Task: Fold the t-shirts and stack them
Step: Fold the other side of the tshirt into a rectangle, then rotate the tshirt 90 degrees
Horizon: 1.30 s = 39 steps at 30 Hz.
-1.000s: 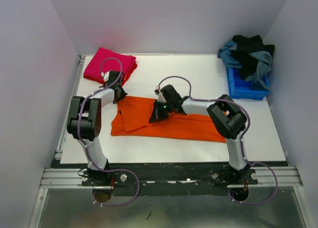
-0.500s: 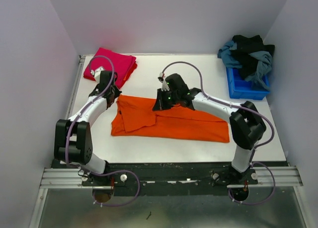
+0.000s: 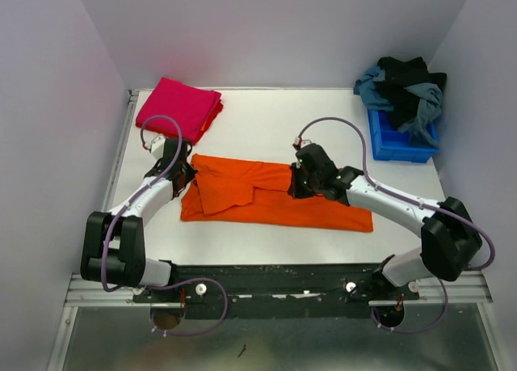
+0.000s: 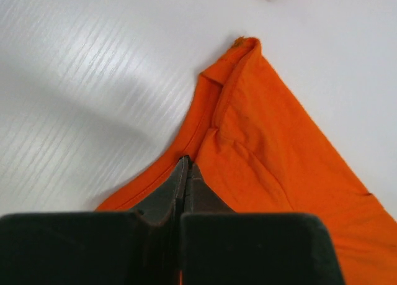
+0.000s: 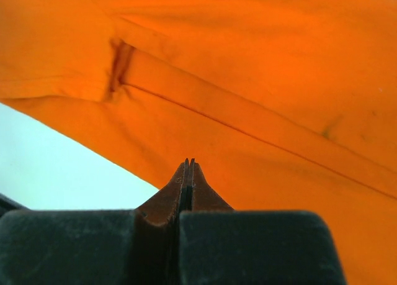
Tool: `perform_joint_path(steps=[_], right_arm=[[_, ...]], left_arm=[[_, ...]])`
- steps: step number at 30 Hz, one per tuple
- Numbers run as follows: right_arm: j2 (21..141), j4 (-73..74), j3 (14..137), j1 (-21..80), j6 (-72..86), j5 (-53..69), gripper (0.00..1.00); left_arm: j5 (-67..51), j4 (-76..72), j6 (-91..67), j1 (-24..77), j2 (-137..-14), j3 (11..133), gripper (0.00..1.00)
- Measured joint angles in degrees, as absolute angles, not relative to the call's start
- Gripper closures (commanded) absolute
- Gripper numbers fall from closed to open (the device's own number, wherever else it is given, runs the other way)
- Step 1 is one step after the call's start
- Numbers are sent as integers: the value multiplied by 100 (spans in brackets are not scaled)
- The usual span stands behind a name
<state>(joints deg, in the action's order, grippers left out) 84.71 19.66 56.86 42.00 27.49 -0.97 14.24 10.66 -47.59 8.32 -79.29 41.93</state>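
Both closed tight: left gripper (image 4: 187,167) at orange t-shirt (image 3: 242,195) hem, right gripper (image 5: 188,167) mid-fabric, pinch unconfirmed, the right one moving on toward the shirt's right end.

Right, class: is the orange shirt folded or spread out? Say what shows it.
Partly folded: the orange shirt lies as a long strip, one layer lapped over another, its edge showing along the middle.

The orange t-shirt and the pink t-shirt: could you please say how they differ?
The orange t-shirt lies centrally as a long, partly folded strip; the pink t-shirt is a folded rectangle at the far left corner. The orange t-shirt spreads wider than the pink t-shirt. Both lie flat.
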Motion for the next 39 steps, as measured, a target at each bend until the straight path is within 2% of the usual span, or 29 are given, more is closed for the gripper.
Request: perform_joint_path(steps=[10,19,26,39], right_arm=[[7848,2198,4925,4200,2823,-1009,99],[7747,2967,4823,4060,3253,-1905,99],[8005,3199,4563,3883,3583,-2023,99],[8547,3249,4517,3861,4150,-1822,99]], left_arm=[[1334,1177,-4969,910,-8125,4595,100],[1629,1627,-5376,1728,-8927,5295,100],[1743,2049,-5596,1728,-9870,5808,100],[1813,2311,-5642,1728,-10228,6224,100]])
